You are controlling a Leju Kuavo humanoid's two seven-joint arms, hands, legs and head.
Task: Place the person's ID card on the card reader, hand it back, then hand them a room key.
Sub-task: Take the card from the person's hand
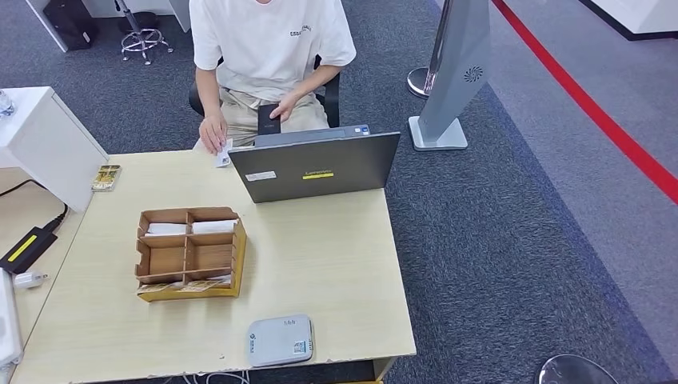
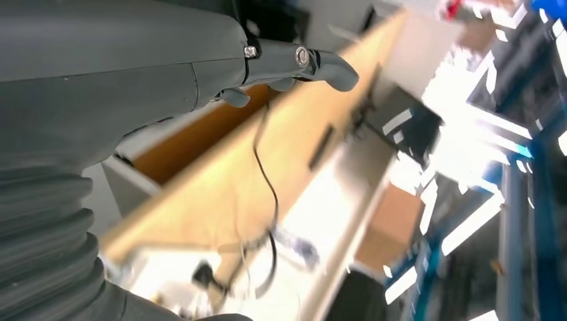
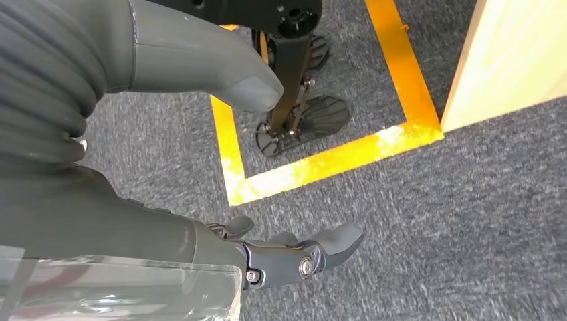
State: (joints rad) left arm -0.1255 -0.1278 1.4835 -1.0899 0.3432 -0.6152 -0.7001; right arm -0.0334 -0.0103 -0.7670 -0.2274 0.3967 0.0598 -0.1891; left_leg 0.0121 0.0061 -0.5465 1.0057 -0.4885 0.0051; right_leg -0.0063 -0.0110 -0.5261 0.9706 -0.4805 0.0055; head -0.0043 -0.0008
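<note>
Card [image 1: 223, 157]: a small white card lay at the table's far edge, under the fingers of the person's hand [image 1: 213, 133], just left of the laptop.
Reader [image 1: 279, 340]: a flat grey box sat at the near edge of the table [image 1: 336, 264], well apart from the card.
Tray [image 1: 190, 254]: a brown cardboard organiser stood between card and reader (white cards lay in its two far compartments, patterned ones along its near side).
Laptop [image 1: 314, 166]: open, its lid's back toward the robot.
Person [image 1: 268, 60]: seated behind the table, the other hand on a dark phone [image 1: 269, 118] in the lap.
Left hand [image 2: 294, 63]: empty, fingers straight and apart, beside the table's edge.
Right hand [image 3: 267, 200]: empty, thumb and fingers spread, hanging over grey carpet with yellow tape [image 3: 321, 164].
</note>
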